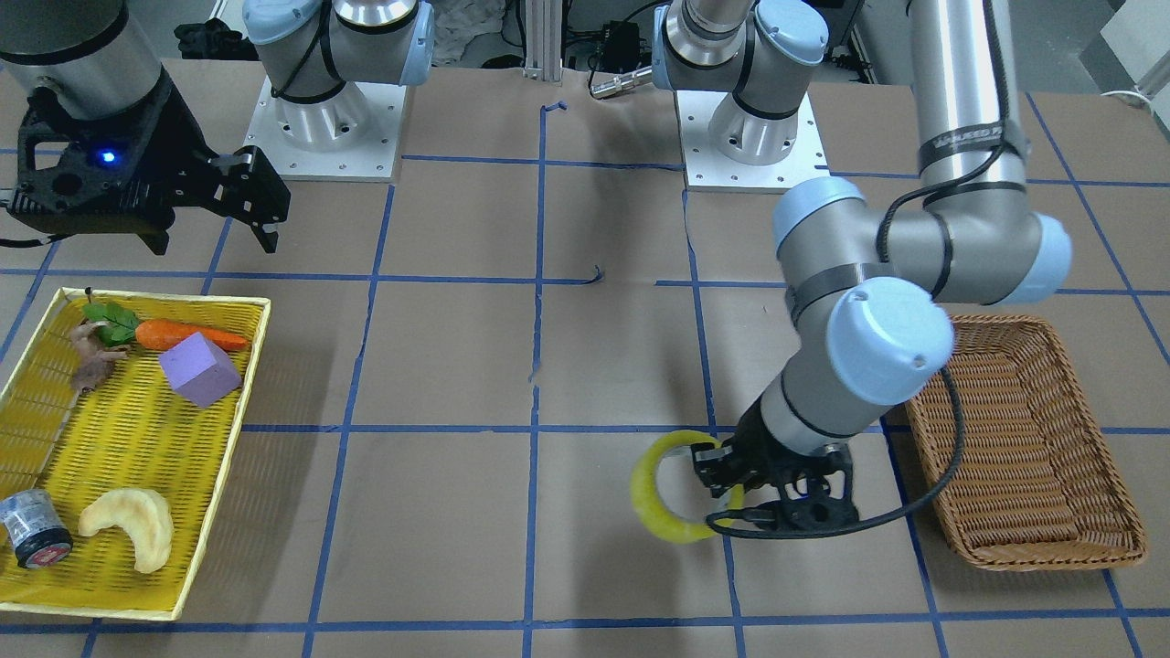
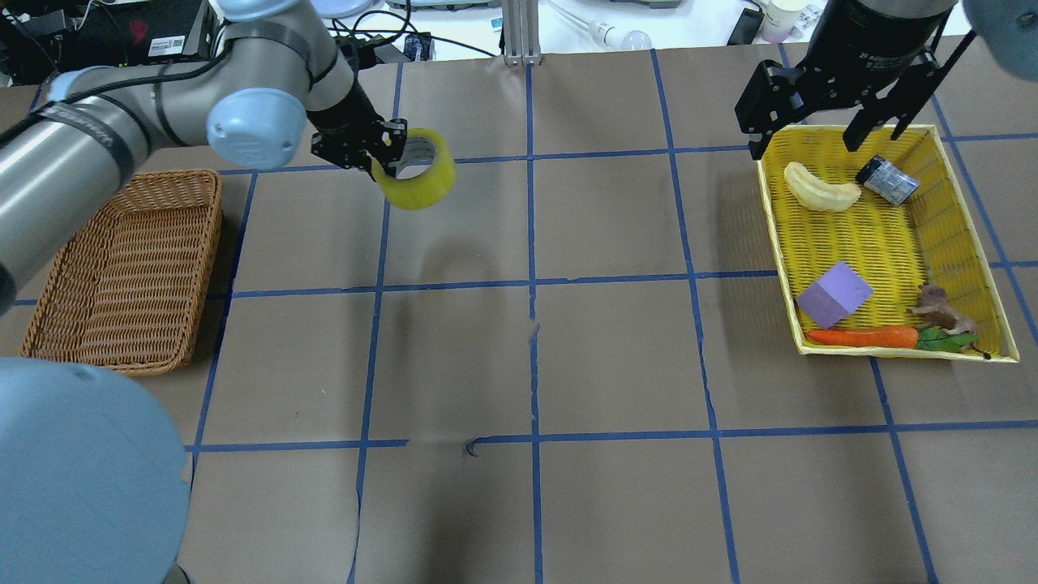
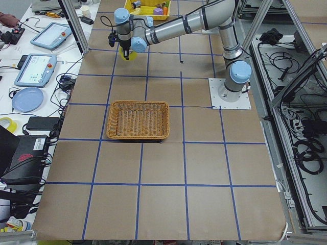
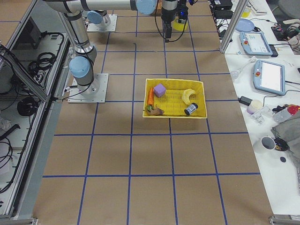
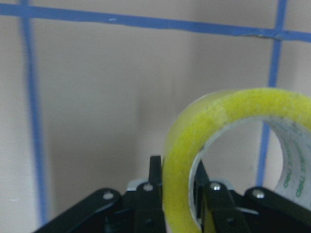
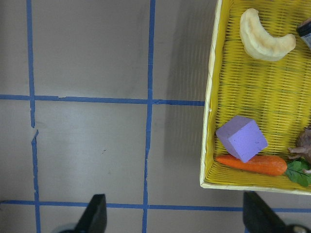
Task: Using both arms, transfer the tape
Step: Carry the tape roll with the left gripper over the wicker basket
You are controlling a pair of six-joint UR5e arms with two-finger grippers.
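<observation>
The tape (image 2: 415, 172) is a yellowish translucent roll with a pale core. My left gripper (image 2: 379, 152) is shut on its wall, one finger inside the ring and one outside, and holds it above the table, right of the wicker basket. In the left wrist view the tape (image 5: 214, 145) stands on edge between the black fingers (image 5: 149, 194). In the front view the tape (image 1: 645, 484) sticks out from the left gripper (image 1: 728, 484). My right gripper (image 2: 803, 134) is open and empty, raised over the far end of the yellow tray (image 2: 774, 235); its fingertips (image 6: 97, 216) frame bare table beside the tray.
The brown wicker basket (image 2: 122, 268) lies empty at the left. The yellow tray holds a pale crescent toy (image 2: 821, 188), a grey cylinder (image 2: 888, 180), a purple cube (image 2: 835, 294), a carrot (image 2: 864, 337) and a small brown figure (image 2: 941, 308). Blue tape lines grid the brown table.
</observation>
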